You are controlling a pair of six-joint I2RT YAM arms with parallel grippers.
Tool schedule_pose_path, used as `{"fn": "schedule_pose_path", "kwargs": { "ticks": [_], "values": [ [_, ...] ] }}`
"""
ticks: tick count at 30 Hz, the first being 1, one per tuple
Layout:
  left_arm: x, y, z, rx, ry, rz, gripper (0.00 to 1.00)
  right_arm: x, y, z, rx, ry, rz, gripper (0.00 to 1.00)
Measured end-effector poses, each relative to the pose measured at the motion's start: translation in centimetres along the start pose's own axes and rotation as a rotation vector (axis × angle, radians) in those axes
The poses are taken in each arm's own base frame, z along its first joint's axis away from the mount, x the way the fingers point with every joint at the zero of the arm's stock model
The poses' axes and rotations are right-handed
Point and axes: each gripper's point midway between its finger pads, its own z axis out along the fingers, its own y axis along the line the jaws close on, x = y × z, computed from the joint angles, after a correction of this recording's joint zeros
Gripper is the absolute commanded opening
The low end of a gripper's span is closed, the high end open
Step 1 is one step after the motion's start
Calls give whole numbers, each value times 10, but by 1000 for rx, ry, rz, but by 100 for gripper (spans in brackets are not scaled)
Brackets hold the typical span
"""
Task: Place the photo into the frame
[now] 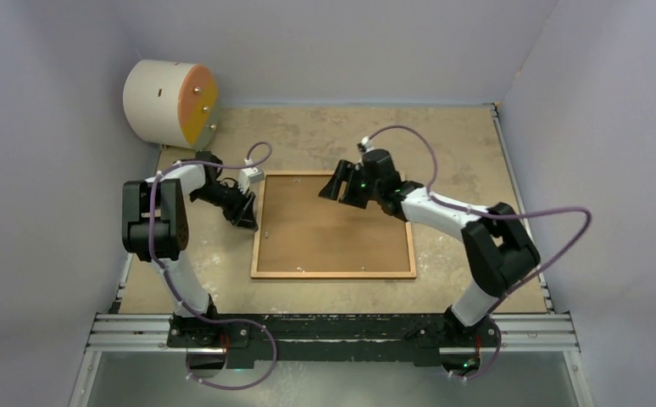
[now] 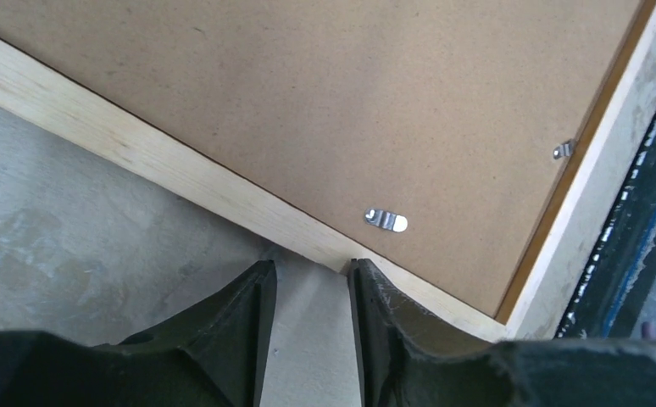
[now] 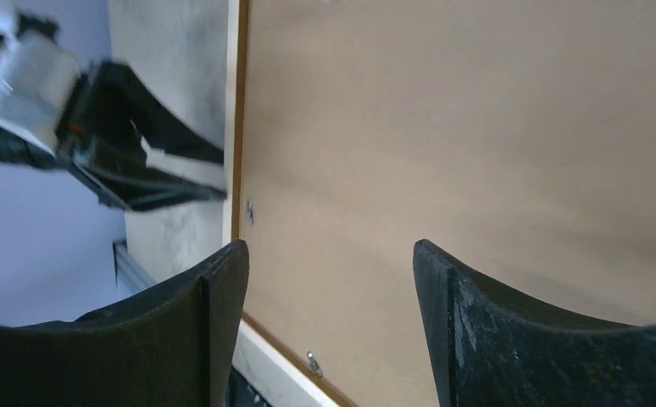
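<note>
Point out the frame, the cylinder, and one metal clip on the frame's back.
frame [image 1: 333, 274], top external view, on its near wooden rail.
cylinder [image 1: 162, 100], top external view, on its cream curved side.
metal clip [image 2: 386, 220], left wrist view, on its middle.

frame [image 1: 320, 242] lies face down — front hidden; wrist views crop it.

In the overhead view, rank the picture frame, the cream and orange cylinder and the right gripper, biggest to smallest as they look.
1. frame, clearly the largest
2. cylinder
3. right gripper
No two look alike in size.
</note>
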Motion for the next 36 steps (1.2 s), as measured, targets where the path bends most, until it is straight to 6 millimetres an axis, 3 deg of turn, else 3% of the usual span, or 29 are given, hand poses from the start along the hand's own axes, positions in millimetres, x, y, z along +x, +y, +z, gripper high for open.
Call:
{"fn": "schedule_pose_path", "kwargs": {
  "ticks": [6,13,19,25,36],
  "values": [
    [3,-2,4,7,-14,-44,27,78,23,42,-75,199,-15,61],
    [4,-5,5,17,-25,-72,19,116,71,74,-185,287,-39,57],
    [4,-5,4,10,-35,-70,19,148,87,90,-213,354,-49,55],
    [4,-5,3,-3,-38,-59,17,167,88,101,-208,390,-57,53],
    [5,-6,3,-12,-44,-50,15,167,92,110,-214,392,-58,49]
  ]
}}
